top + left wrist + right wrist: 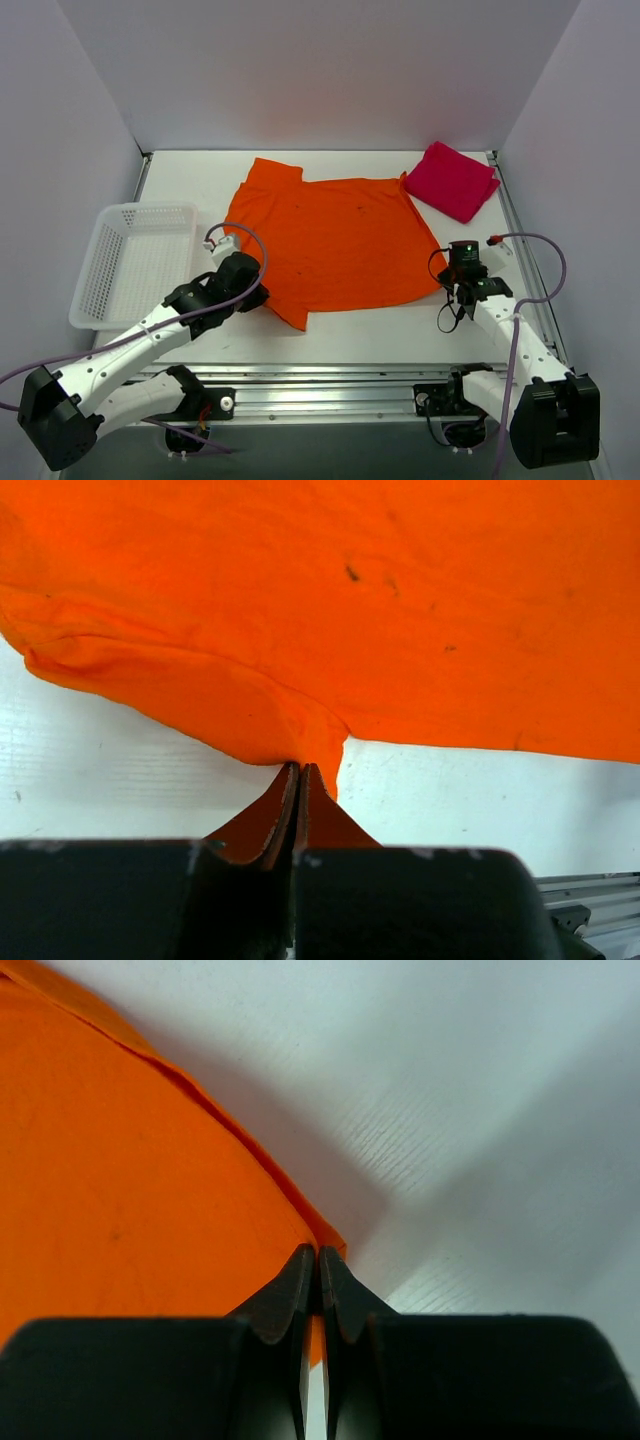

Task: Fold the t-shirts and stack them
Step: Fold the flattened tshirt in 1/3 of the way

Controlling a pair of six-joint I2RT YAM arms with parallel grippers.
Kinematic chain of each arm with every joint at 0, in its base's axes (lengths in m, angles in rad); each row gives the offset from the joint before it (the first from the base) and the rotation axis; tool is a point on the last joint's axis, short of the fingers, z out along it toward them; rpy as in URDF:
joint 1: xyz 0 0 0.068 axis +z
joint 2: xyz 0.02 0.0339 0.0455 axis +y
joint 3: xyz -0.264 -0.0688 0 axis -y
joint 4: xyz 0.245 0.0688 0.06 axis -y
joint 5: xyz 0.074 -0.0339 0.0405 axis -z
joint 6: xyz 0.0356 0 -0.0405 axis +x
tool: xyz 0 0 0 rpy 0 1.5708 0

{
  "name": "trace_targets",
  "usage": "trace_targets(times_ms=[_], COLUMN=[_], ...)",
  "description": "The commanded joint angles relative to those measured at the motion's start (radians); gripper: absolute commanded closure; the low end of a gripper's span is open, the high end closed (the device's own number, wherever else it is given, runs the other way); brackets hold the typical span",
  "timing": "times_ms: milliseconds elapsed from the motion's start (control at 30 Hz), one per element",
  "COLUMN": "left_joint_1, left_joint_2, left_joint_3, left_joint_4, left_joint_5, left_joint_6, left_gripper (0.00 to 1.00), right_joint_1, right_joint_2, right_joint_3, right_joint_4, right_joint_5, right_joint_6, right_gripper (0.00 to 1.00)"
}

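Note:
The orange t-shirt (pixel 330 235) lies spread flat in the middle of the table. My left gripper (pixel 255 291) is shut on its near left edge (pixel 300 740). My right gripper (pixel 452 283) is shut on its near right corner (pixel 322 1235). Both jaws are pressed together with orange cloth pinched at the tips. The red t-shirt (pixel 452 180) lies folded at the far right corner, apart from both grippers.
A white mesh basket (pixel 130 262) stands at the left edge of the table, just left of my left arm. White walls close in the table at the back and sides. A metal rail (pixel 320 378) runs along the near edge.

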Motion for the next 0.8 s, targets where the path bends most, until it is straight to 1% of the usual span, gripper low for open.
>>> trace_targets(times_ms=[0, 200, 467, 533, 567, 700, 767], left_joint_1=[0.018, 0.085, 0.243, 0.266, 0.298, 0.346, 0.357], left_joint_2=[0.021, 0.075, 0.176, 0.227, 0.248, 0.395, 0.446], left_joint_3=[0.082, 0.129, 0.179, 0.198, 0.209, 0.274, 0.33], left_joint_4=[-0.012, 0.043, 0.125, 0.158, 0.166, 0.217, 0.229], left_joint_5=[-0.01, -0.011, 0.056, 0.076, 0.11, 0.191, 0.211], left_joint_6=[0.039, 0.082, 0.161, 0.179, 0.184, 0.213, 0.225], left_gripper=[0.98, 0.98, 0.98, 0.98, 0.98, 0.98, 0.98], right_joint_1=[-0.004, -0.004, -0.004, -0.006, -0.004, -0.004, -0.004], right_joint_2=[0.039, 0.152, 0.292, 0.338, 0.37, 0.459, 0.505], right_joint_3=[0.061, 0.141, 0.253, 0.288, 0.301, 0.365, 0.396], right_joint_4=[-0.005, 0.029, 0.044, 0.044, 0.046, 0.046, 0.04], right_joint_5=[0.017, 0.025, 0.049, 0.057, 0.063, 0.063, 0.074], right_joint_6=[-0.023, -0.033, -0.046, -0.038, -0.035, -0.027, -0.021], right_gripper=[1.0, 1.0, 1.0, 1.0, 1.0, 1.0, 1.0])
